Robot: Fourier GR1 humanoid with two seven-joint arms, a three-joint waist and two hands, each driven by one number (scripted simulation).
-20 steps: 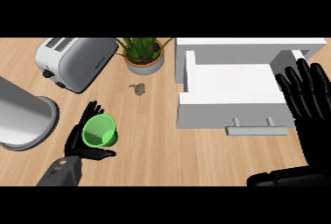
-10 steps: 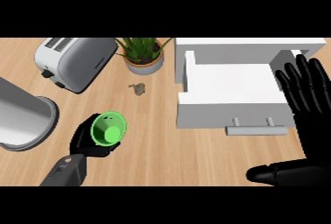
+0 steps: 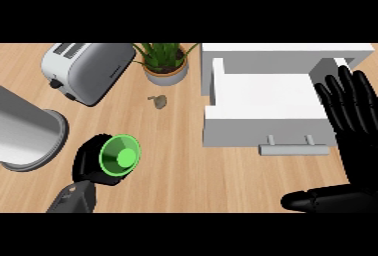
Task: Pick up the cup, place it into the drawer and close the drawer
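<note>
- The wooden counter [image 3: 184,165] carries everything here.
- The white drawer [image 3: 262,107] is pulled open, its handle [image 3: 293,148] toward the near edge.
- A metal pot [image 3: 26,132] lies well left of the drawer, partly out of view.
- A toaster [image 3: 85,70] stands far left of the drawer, with a potted plant [image 3: 166,62] between the two.
- The right hand [image 3: 354,125] rests flat with fingers straight over the drawer's right side.
- The left hand [image 3: 92,167], well left of the drawer's front, is curled around the green cup [image 3: 120,155], which is tilted with its mouth facing up.
</note>
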